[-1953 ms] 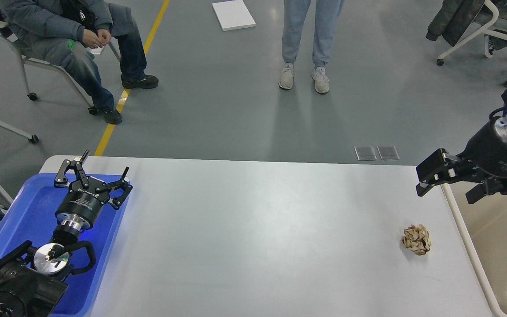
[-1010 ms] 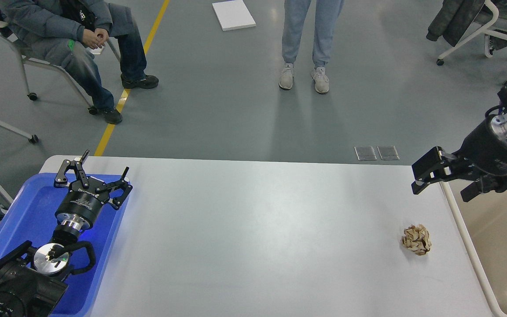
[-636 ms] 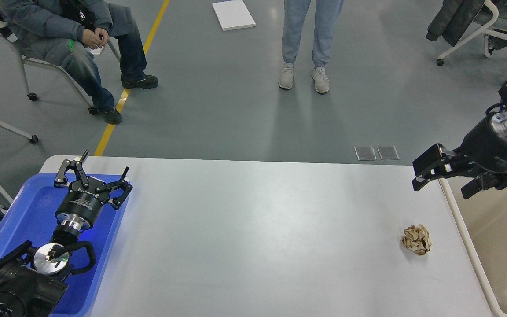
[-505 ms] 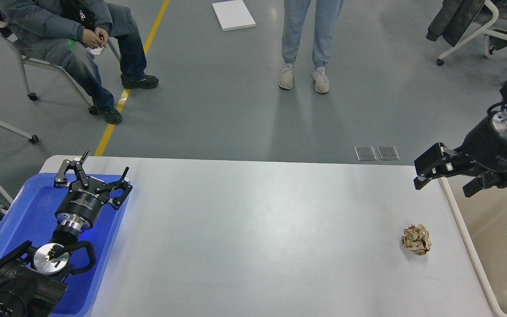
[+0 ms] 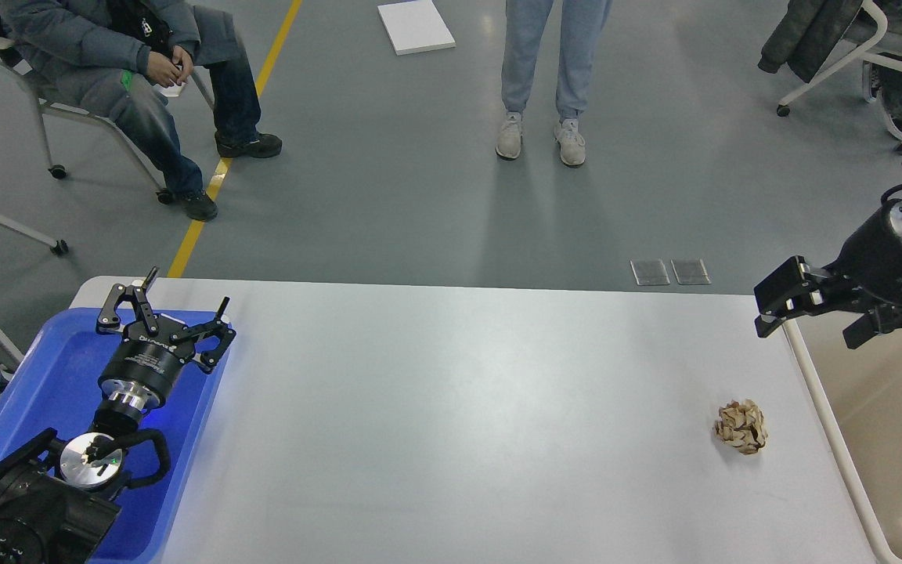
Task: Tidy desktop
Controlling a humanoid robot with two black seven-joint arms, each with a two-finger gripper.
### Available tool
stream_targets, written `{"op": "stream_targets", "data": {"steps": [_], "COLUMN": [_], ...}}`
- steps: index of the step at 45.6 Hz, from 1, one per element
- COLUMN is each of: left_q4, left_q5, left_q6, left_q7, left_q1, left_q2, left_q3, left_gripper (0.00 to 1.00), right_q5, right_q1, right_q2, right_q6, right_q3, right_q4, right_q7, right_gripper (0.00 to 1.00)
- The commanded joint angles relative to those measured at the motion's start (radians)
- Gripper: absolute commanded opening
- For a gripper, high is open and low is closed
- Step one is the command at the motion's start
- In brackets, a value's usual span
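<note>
The desktop is a wide white-grey tabletop. A crumpled brown paper ball lies on it near the right edge. My right gripper hovers above the table's far right corner, up and to the right of the ball and well apart from it. Its fingers stand apart with nothing between them. My left gripper is open and empty over the far end of the blue tray at the table's left end.
A beige rimmed bin stands against the table's right edge, below my right arm. A person stands beyond the far edge. Another person sits at the far left. A chair stands at the far right.
</note>
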Motion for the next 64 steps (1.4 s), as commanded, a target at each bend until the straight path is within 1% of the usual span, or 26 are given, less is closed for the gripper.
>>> {"op": "stream_targets", "data": {"steps": [1,5,10,18,26,35,39,43,47,56,64], "left_q4": [0.000,0.000,0.000,0.000,0.000,0.000,0.000,0.000,0.000,0.002,0.000], "left_q5": [0.000,0.001,0.000,0.000,0.000,0.000,0.000,0.000,0.000,0.000,0.000], "left_q6": [0.000,0.000,0.000,0.000,0.000,0.000,0.000,0.000,0.000,0.000,0.000], "left_q7": [0.000,0.000,0.000,0.000,0.000,0.000,0.000,0.000,0.000,0.000,0.000], "left_q1": [0.000,0.000,0.000,0.000,0.000,0.000,0.000,0.000,0.000,0.000,0.000], "left_q2": [0.000,0.000,0.000,0.000,0.000,0.000,0.000,0.000,0.000,0.000,0.000], "left_q3": [0.000,0.000,0.000,0.000,0.000,0.000,0.000,0.000,0.000,0.000,0.000], "left_gripper": [1.00,1.00,1.00,1.00,1.00,1.00,1.00,1.00,1.00,1.00,1.00], "right_q5": [-0.005,-0.010,-0.016,-0.018,-0.042,-0.045,-0.045,-0.047,-0.047,-0.057,-0.108], "right_q1": [-0.045,-0.058,-0.109,-0.284,-0.479,-0.623,-0.683,-0.740,-0.781,-0.815,-0.856], "right_q2": [0.001,0.007,0.009,0.018,0.085,0.165,0.196,0.217,0.229,0.245,0.259], "right_q6": [0.000,0.000,0.000,0.000,-0.048,-0.057,-0.089,-0.136,-0.184,-0.228,-0.281], "right_q3": [0.017,0.019,0.031,0.103,0.186,0.246,0.250,0.247,0.246,0.246,0.249], "right_q4": [-0.055,-0.089,-0.169,-0.293,-0.446,-0.601,-0.649,-0.666,-0.666,-0.663,-0.670], "right_q7": [0.000,0.000,0.003,0.008,0.011,0.015,0.021,0.032,0.054,0.117,0.143], "right_gripper": [1.00,1.00,1.00,1.00,1.00,1.00,1.00,1.00,1.00,1.00,1.00]}}
